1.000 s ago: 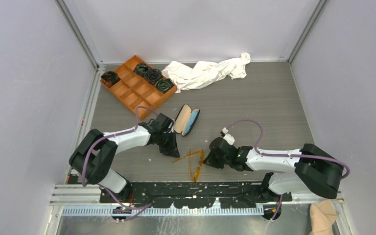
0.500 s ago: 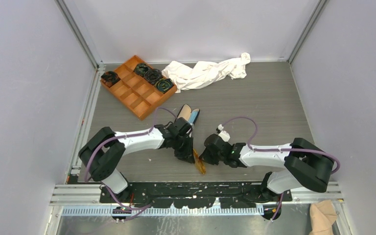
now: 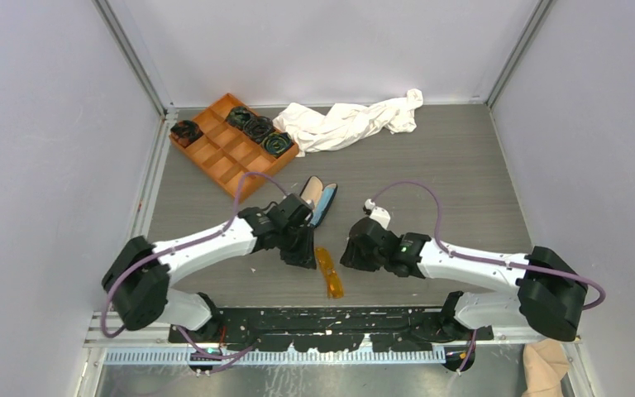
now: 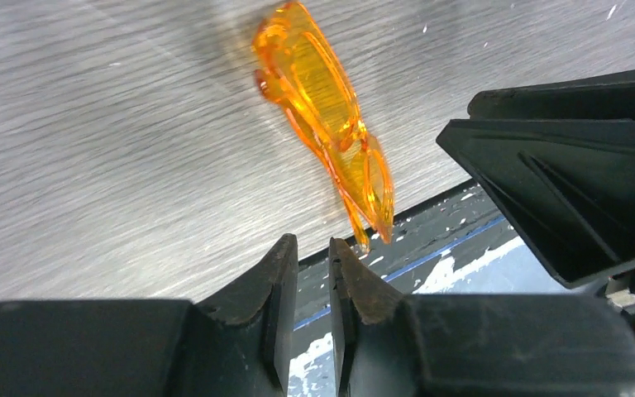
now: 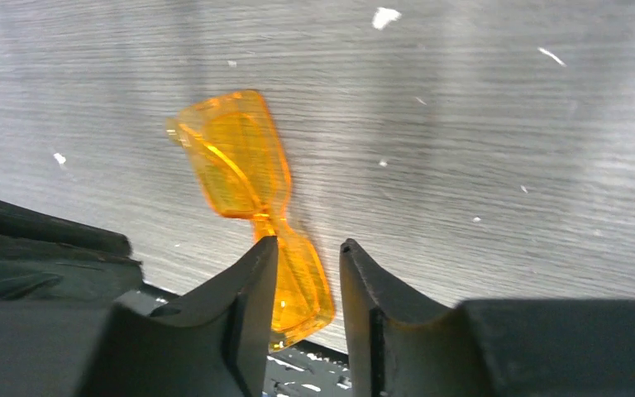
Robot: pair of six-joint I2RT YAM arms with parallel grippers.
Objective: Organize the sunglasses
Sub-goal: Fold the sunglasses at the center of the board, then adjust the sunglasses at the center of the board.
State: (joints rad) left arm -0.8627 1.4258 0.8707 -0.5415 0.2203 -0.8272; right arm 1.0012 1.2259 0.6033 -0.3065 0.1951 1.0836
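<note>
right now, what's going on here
Two robot arms are working on the orange sunglasses. They lie folded on the table near its front edge, between the left arm and the right arm; neither arm's jaws hold them. The open black case sits just beyond the left arm's jaws.
</note>
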